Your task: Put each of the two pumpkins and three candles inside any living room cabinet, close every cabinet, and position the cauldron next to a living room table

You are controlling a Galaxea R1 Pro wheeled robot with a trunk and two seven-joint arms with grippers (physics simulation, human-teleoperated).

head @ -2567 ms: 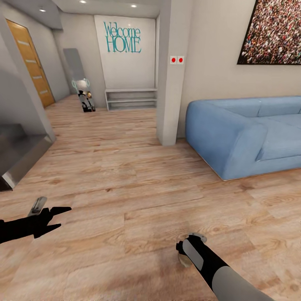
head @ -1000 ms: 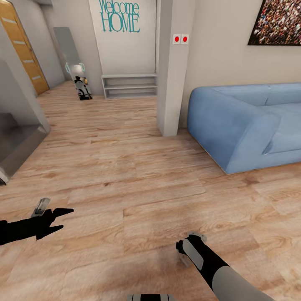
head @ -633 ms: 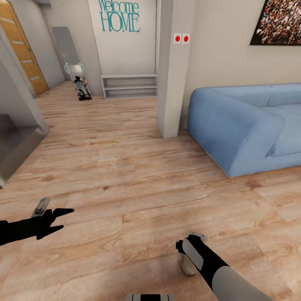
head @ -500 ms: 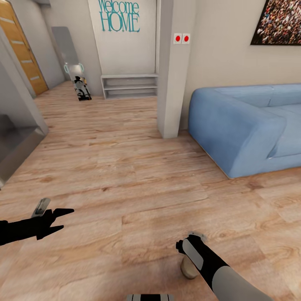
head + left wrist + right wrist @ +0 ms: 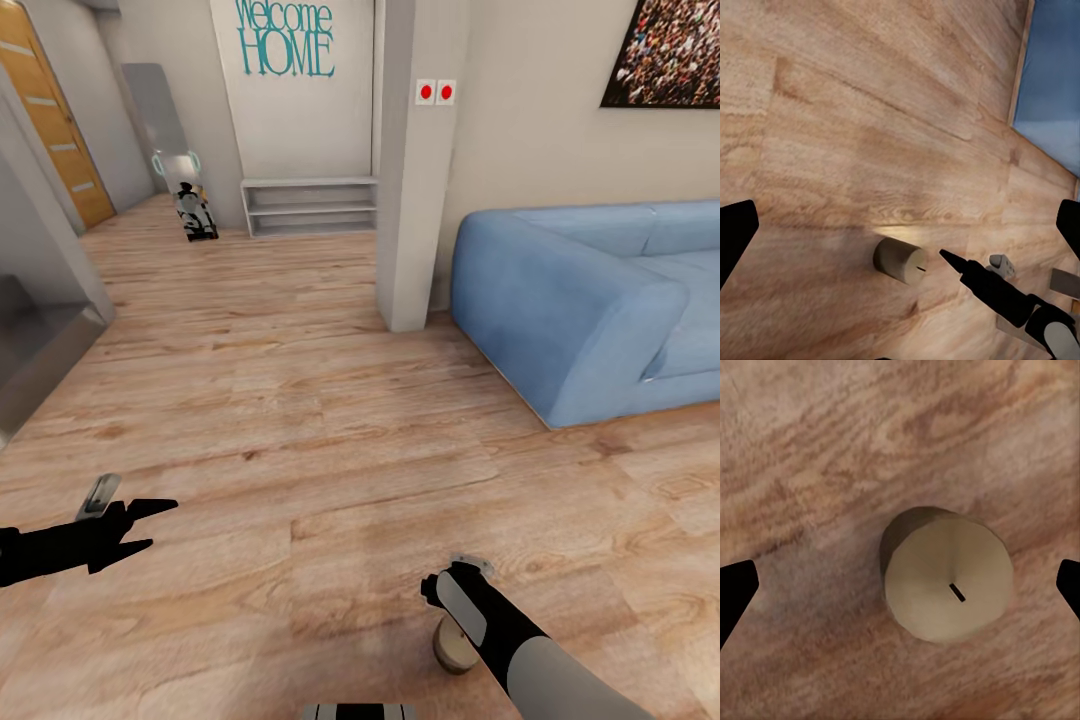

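A beige candle point(image 5: 452, 645) with a short dark wick stands upright on the wooden floor, directly under my right arm point(image 5: 470, 605). In the right wrist view the candle point(image 5: 947, 585) sits below and between the two spread fingertips of my right gripper point(image 5: 900, 585), which is open and apart from it. My left gripper point(image 5: 160, 522) hovers open over the floor to the left, holding nothing. In the left wrist view the candle point(image 5: 900, 260) shows beside a black finger of the right gripper point(image 5: 979, 279). Pumpkins, cauldron, cabinet and table are out of view.
A blue sofa point(image 5: 590, 300) stands at the right beside a grey pillar point(image 5: 408, 170). Pale grey open shelving point(image 5: 312, 207) lines the far wall. A grey counter point(image 5: 35, 340) juts in at the left, with a wooden door point(image 5: 55, 110) beyond it.
The whole picture has shifted a little as the camera moved. The candle now shows more fully beneath my right wrist. Both arms keep their pose.
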